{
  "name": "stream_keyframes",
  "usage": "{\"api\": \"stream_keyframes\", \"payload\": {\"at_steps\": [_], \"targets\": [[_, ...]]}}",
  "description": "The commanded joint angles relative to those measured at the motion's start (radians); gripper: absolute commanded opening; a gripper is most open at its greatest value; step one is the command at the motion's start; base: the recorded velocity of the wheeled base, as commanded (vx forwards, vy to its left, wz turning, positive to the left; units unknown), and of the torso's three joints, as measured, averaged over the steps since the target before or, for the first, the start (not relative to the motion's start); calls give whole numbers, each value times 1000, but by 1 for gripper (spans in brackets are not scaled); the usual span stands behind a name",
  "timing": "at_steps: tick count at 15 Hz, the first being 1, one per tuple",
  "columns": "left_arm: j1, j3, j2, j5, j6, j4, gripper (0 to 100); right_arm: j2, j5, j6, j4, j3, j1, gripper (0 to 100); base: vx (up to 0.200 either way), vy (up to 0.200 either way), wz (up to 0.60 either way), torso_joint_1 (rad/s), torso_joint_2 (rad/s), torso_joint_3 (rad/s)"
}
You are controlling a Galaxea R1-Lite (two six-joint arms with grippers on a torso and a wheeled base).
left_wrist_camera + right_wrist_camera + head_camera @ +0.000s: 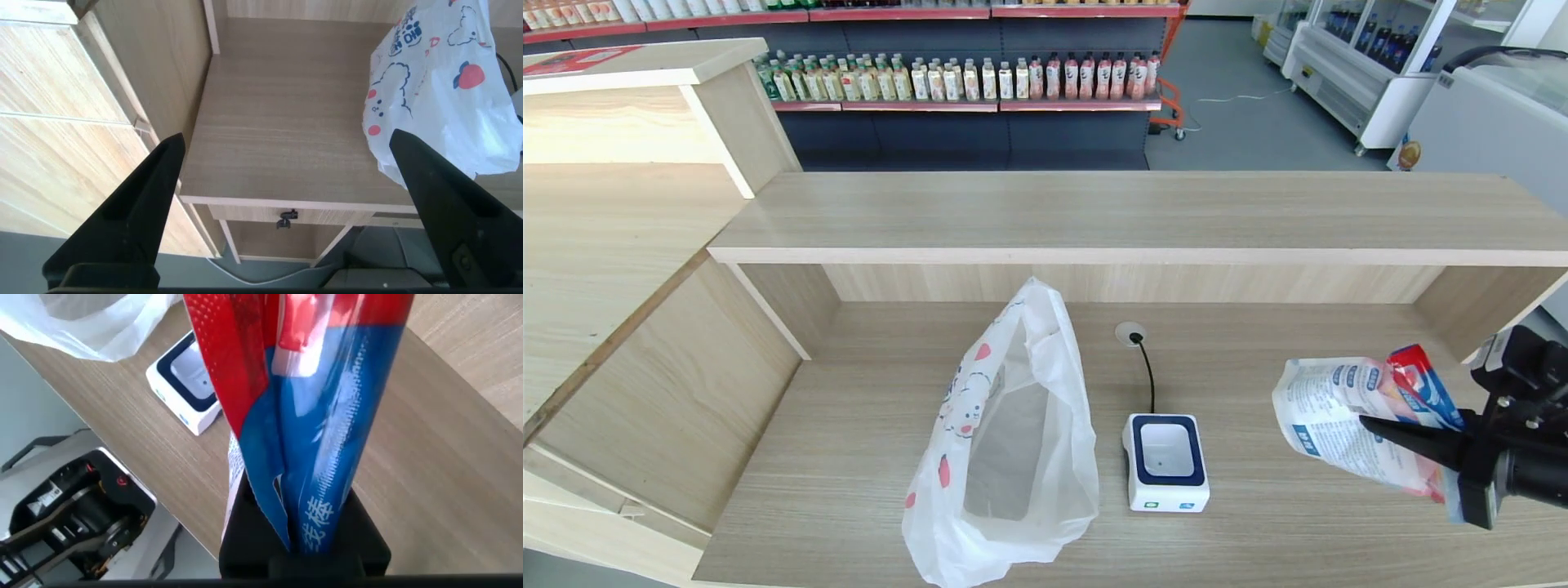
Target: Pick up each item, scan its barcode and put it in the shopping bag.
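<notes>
Head view puts the right gripper (1401, 445) at the right end of the counter (1258, 539). It is pinched on one end of a white, blue and red packet (1331, 412), which it holds in the air well to the right of the scanner (1165, 461). The shopping bag (1013, 425) sits open-mouthed just left of the scanner.

The step in hand looks like the scan. Carry the packet across until it is over the scanner's window and turn the barcode face — probably the white printed side — down toward the glass. Hold it level and steady, with the finger clear of the code.

The left gripper (288, 140) hovers spread wide and empty near the counter's front left — it could steady the bag's mouth afterwards.
</notes>
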Motion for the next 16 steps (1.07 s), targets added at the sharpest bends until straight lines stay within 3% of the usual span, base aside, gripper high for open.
{"api": "stream_keyframes", "payload": {"at_steps": [1, 5, 9, 12, 16], "targets": [[0, 0, 0, 0, 0, 0, 100, 59, -5, -8, -5, 3, 1, 0, 0, 0, 0, 0, 0, 0], [0, 0, 0, 0, 0, 0, 100, 201, 16, -126, -11, -14, 19, 0, 0, 0, 0, 0, 0, 0], [0, 0, 0, 0, 0, 0, 100, 407, 254, -307, -144, -79, 72, 0, 0, 0, 0, 0, 0, 0], [0, 0, 0, 0, 0, 0, 100, 547, 288, -425, -255, -140, 75, 0, 0, 0, 0, 0, 0, 0], [0, 0, 0, 0, 0, 0, 100, 657, 328, -497, -278, -178, 144, 0, 0, 0, 0, 0, 0, 0]]}}
